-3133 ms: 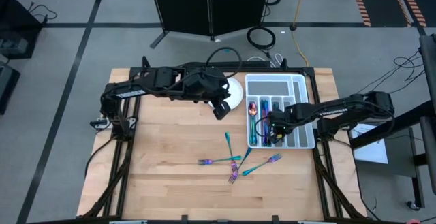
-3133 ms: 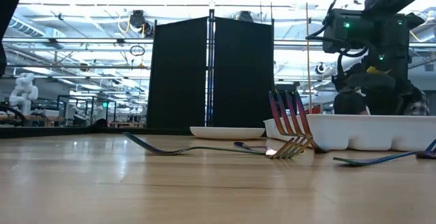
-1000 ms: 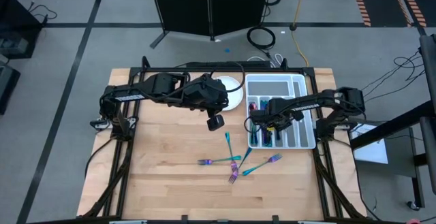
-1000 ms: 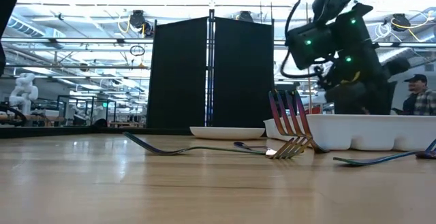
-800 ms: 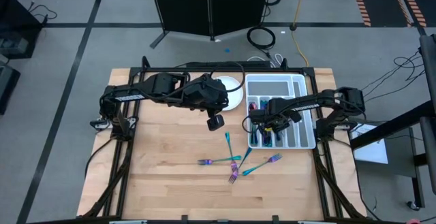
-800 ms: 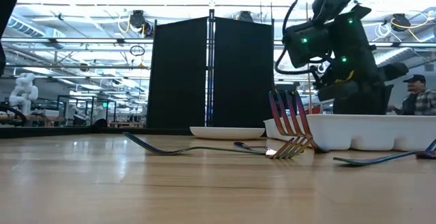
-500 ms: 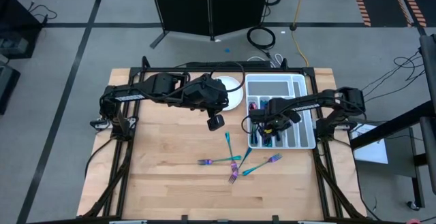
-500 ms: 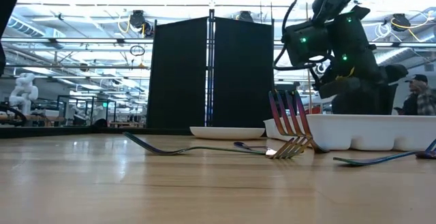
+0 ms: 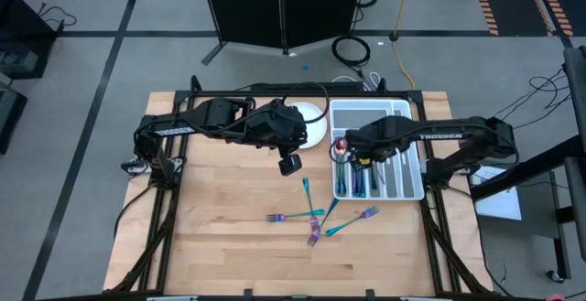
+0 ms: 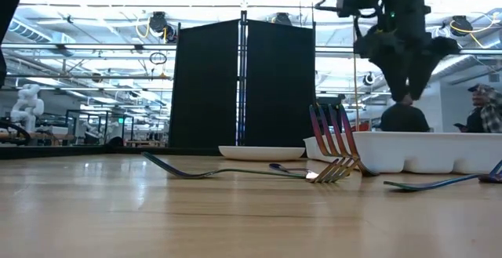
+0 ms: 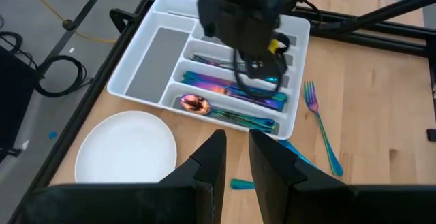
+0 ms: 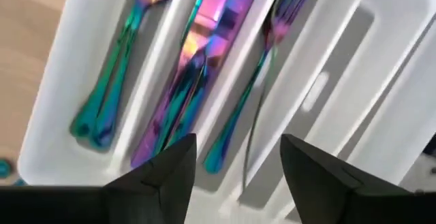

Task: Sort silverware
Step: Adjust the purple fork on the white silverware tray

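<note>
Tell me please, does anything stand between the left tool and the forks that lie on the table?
Nothing visible does. The left tool hangs over bare wood, and the nearest of the forks lies just beyond it. The plate is behind it and the tray is to its right.

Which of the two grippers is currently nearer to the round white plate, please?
The left. The left gripper hangs over bare table just beside the white plate, on its near side. The right gripper, open and empty, is above the cutlery tray, farther from the plate.
</note>
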